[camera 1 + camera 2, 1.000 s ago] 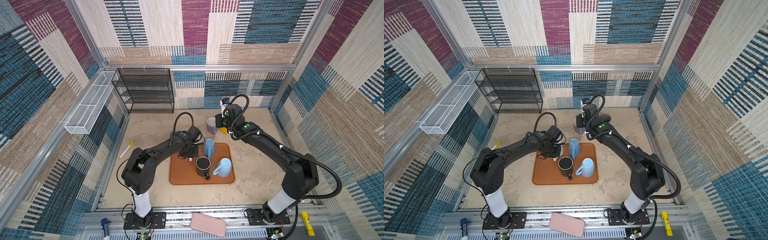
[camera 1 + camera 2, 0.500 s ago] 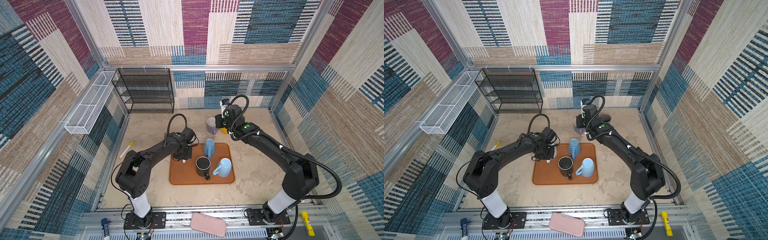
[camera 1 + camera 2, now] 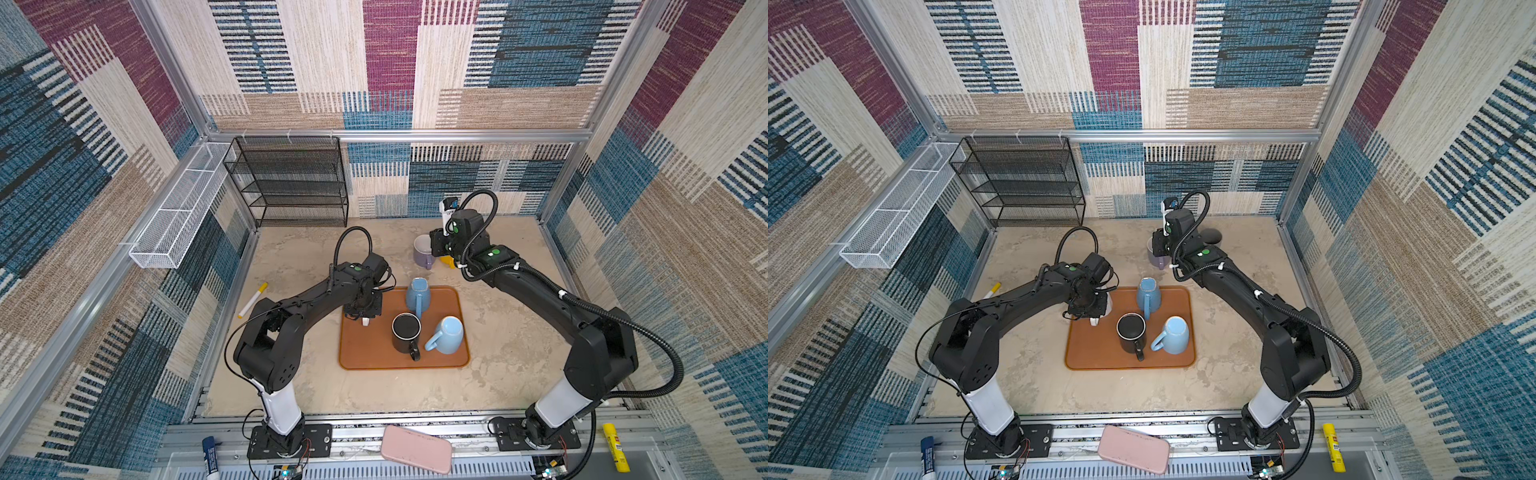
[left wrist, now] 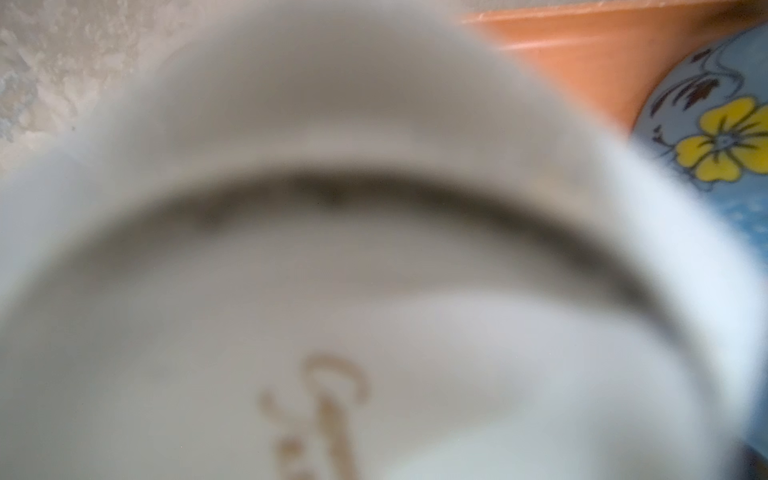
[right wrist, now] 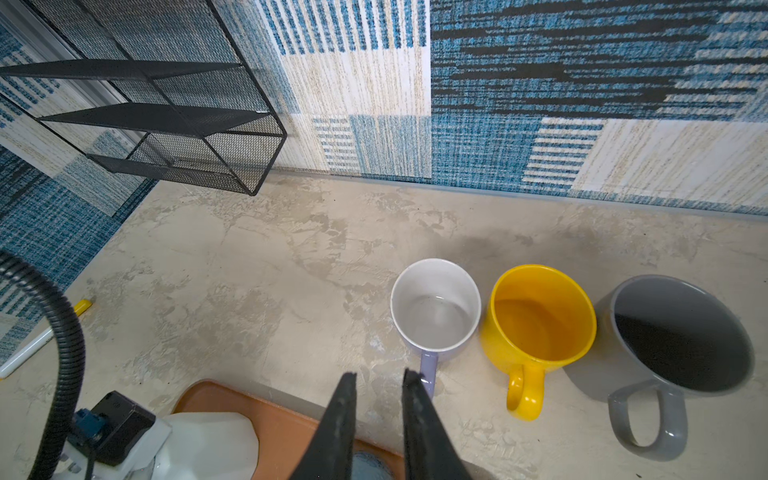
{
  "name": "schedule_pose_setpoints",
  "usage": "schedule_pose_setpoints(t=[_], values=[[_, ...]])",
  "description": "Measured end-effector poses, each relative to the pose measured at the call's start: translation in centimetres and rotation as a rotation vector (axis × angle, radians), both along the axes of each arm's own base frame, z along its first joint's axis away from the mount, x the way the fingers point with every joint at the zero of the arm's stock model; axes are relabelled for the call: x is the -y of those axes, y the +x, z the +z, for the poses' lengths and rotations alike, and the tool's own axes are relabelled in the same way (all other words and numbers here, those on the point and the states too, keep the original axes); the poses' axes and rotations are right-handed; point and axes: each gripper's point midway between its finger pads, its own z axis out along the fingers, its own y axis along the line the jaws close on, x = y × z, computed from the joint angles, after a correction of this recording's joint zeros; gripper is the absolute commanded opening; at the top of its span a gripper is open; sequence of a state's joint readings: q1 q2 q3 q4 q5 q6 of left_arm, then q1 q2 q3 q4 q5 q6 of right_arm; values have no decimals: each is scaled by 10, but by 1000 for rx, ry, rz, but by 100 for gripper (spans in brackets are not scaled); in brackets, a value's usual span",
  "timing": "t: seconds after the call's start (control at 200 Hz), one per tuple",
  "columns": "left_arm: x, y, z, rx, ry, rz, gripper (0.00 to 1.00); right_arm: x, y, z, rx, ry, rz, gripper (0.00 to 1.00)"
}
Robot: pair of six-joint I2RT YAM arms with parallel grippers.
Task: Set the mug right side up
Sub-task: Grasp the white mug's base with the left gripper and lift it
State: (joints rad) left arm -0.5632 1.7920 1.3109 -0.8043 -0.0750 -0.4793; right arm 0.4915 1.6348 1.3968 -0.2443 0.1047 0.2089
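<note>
Orange tray [image 3: 365,353] at the middle of a beige table [image 3: 507,332], seen from above in both top views. At the tray's far-left corner, a white mug [image 3: 1108,306], mostly hidden under the left gripper [image 3: 362,306]. Only a sliver of white body and a handle pointing near visible past the black housing. Upside down: in the left wrist view, blurred and very close, the white mug [image 4: 374,332] filling almost the whole picture, base and foot ring toward the camera, a faint gold script mark on the base. Resting on the tray or lifted: cannot tell. Left jaws hidden in every view, but narrow; gripping or not cannot be told.

Also on the tray: a floral mug [image 3: 417,295], blue, at the far edge, just right of the white mug. A black mug [image 3: 406,330] upright in the middle, mouth up, handle pointing near. A pale-blue mug [image 3: 448,340] just right of it, handle toward the black mug.

Right gripper [image 5: 380,376] beyond the tray's far edge, right of centre, above bare table. Jaws narrow, a slim gap between the two black fingers, nothing in it. Tips high above the table, well clear of a lilac mug [image 5: 434,307], upright. To its right, in a row, a yellow mug [image 5: 540,316] and a grey mug [image 5: 681,336], both upright, handles pointing near.

Black mesh rack [image 3: 291,183] against the far wall on the left. Marker [image 3: 252,300] on the table, left of the tray.
</note>
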Motion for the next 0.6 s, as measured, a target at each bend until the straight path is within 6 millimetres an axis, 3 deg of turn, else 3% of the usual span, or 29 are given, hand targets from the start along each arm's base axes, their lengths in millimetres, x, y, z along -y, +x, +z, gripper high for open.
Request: schedule_pose_setpoints(t=[0.23, 0.596], values=[[2, 3, -1, -1, 1, 0, 20, 0, 1, 3, 5, 2, 0, 24], [-1, 7, -2, 7, 22, 6, 5, 0, 1, 3, 6, 0, 2, 24]])
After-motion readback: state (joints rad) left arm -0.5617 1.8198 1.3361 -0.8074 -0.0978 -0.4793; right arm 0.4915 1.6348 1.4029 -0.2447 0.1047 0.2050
